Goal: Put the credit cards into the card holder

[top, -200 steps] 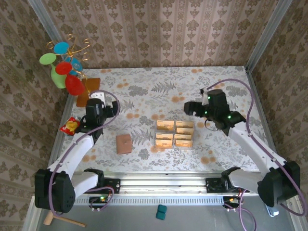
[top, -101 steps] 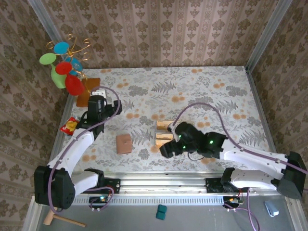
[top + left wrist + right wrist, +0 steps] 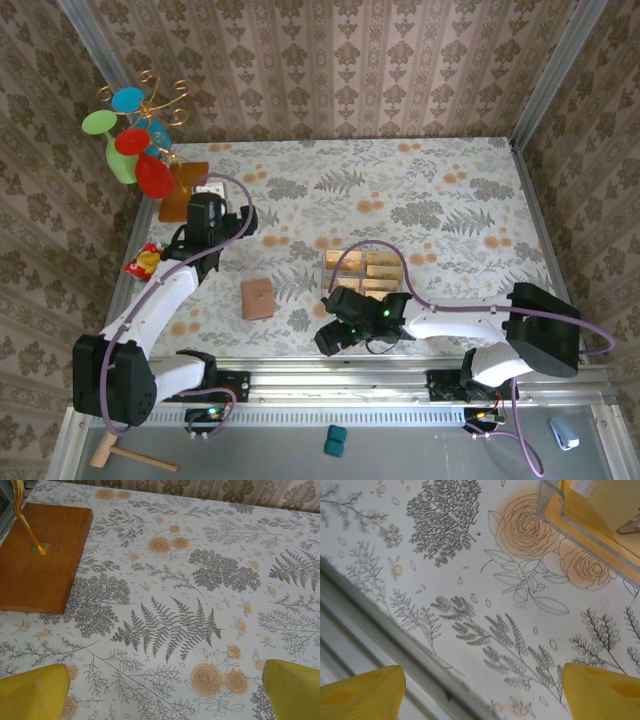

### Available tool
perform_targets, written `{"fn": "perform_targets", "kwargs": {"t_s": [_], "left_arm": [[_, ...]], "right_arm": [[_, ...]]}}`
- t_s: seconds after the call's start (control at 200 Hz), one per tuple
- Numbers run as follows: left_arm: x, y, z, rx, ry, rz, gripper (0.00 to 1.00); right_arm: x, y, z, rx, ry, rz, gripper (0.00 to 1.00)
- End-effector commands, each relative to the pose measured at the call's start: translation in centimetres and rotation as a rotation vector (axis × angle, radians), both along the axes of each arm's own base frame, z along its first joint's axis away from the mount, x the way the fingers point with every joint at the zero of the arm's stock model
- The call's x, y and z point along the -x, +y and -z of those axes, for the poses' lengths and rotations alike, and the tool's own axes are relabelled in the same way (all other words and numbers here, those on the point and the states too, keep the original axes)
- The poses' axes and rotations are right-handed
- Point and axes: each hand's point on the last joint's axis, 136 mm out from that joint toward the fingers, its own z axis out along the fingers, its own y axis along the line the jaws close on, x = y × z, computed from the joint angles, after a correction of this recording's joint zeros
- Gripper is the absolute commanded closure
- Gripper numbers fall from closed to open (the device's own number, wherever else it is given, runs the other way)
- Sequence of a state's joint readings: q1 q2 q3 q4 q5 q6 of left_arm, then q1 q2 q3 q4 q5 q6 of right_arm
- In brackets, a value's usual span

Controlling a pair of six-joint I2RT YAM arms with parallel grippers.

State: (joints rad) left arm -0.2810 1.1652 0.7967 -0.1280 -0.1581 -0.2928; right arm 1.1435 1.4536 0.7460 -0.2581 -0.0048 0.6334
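While both grippers hang empty above the table (image 3: 470, 200), the cards (image 3: 345, 261) stand leaning in the compartments of the clear tray (image 3: 403, 265), tan-gold and all alike. The holder (image 3: 258, 298) lies flat on the flowered cloth left of the tray. It is near the tray but apart from it, about level with its near half, and away from both grippers.

The right gripper (image 3: 330, 338) is just off the tray's near-left corner, between the tray and the table's near rail (image 3: 350, 630). Its arm runs along the tray's near side and hides part of the front compartments from the top camera. In its wrist view the two yellow fingers (image 3: 365, 690) stand wide with bare cloth between them, and the tray's corner lies ahead and off to one side. It holds nothing.

The left gripper (image 3: 162, 690) is well left of the tray, farther from it than the holder and toward the far side. Its jaws are spread fully over fern-printed cloth, and it holds nothing. Farther left and back from the tray lies a wooden board (image 3: 37, 560) with a gold rod (image 3: 22, 515) rising from it, topped by coloured discs (image 3: 130, 140). A red-and-yellow packet (image 3: 147, 262) lies at the table's left edge, about level with the tray.
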Motion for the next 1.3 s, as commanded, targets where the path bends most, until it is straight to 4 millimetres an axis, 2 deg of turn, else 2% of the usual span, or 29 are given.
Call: {"fn": "perform_targets", "kwargs": {"t_s": [0.0, 0.155, 0.365, 0.89, 1.065, 1.295], "left_arm": [[-0.6, -0.1, -1.4, 0.008, -0.028, -0.013, 0.0], [-0.7, -0.2, -1.5, 0.01, -0.033, -0.011, 0.0], [-0.8, -0.3, -1.6, 0.011, -0.035, -0.008, 0.0], [-1.1, -0.7, -1.4, 0.019, -0.027, -0.001, 0.0], [-1.1, -1.1, -1.1, 0.02, -0.012, 0.007, 0.0], [-0.8, -2.3, -0.5, 0.047, 0.015, 0.032, 0.0]], "right_arm": [[-1.4, 0.8, 0.1, -0.004, -0.056, 0.038, 0.16], [-2.4, 0.6, 1.2, 0.034, -0.084, 0.058, 0.16], [-4.4, -0.3, 1.8, 0.072, -0.132, 0.1, 0.16], [-12.7, -3.5, 0.6, 0.042, -0.201, 0.289, 0.16], [-15.3, -3.4, 0.5, 0.023, -0.194, 0.314, 0.16], [-16.6, -2.8, -0.3, -0.016, -0.159, 0.302, 0.16]]}}
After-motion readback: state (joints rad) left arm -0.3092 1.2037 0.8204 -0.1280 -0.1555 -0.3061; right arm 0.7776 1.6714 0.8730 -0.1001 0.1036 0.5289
